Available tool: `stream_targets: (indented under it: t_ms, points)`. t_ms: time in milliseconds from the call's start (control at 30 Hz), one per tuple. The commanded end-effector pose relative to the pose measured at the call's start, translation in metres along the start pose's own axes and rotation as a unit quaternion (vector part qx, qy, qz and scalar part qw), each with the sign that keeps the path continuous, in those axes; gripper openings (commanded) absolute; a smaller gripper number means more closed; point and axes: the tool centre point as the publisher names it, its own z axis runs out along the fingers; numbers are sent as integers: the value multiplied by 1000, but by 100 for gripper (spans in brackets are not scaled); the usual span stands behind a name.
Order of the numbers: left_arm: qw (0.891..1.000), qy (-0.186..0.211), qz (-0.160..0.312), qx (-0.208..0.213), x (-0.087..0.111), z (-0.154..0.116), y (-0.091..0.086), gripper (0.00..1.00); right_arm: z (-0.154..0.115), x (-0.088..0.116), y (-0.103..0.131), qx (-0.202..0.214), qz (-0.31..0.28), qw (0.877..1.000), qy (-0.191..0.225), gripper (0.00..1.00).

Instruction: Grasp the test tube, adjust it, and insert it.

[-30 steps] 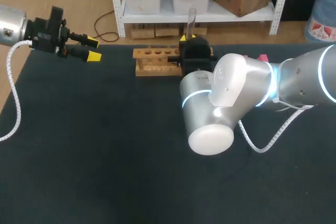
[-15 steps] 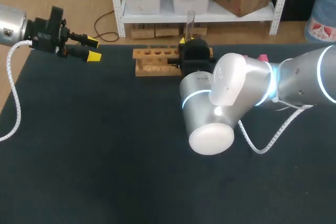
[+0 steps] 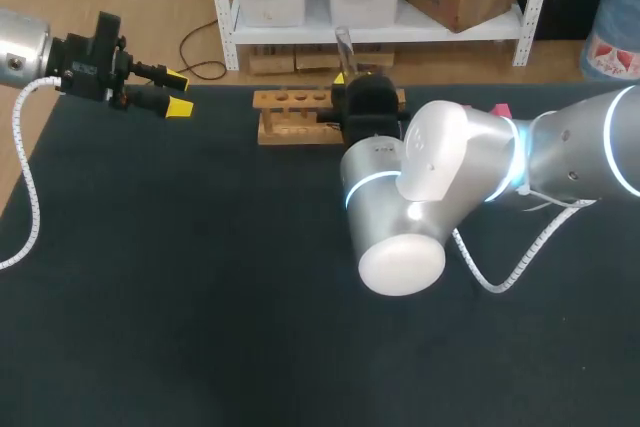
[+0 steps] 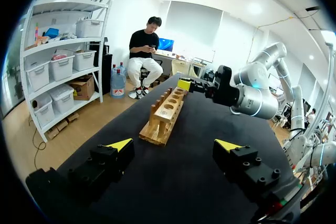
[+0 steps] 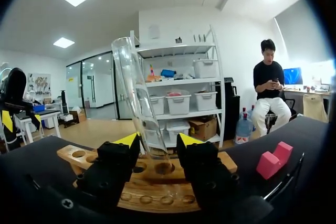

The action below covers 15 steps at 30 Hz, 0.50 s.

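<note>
With the right jaws open around the test tube [image 5: 135, 90], which leans tilted in a hole near the middle of the wooden rack [image 5: 155, 187], the adjusting step seems in hand: next it needs straightening, while the left jaws gape empty.

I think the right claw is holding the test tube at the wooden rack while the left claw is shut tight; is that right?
Not quite: the left claw is open, its fingers wide apart with nothing between them, as the left wrist view shows. The right claw has let go of the test tube at the wooden rack.
</note>
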Motion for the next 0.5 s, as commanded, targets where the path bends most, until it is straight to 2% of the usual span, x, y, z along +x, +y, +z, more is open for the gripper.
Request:
stream_targets:
  t_ms: [33,267,500]
  points:
    - [1000,-1,1,-1,1,0,-1,100,-1,-1,-3,-57,2,998,-4,46]
    - [1000,-1,1,-1,1,0,-1,100,0,-5,-6,-43,7,999,-12,54]
    - [1000,-1,1,-1,1,0,-1,100,1,-11,-15,-29,8,999,-19,52]
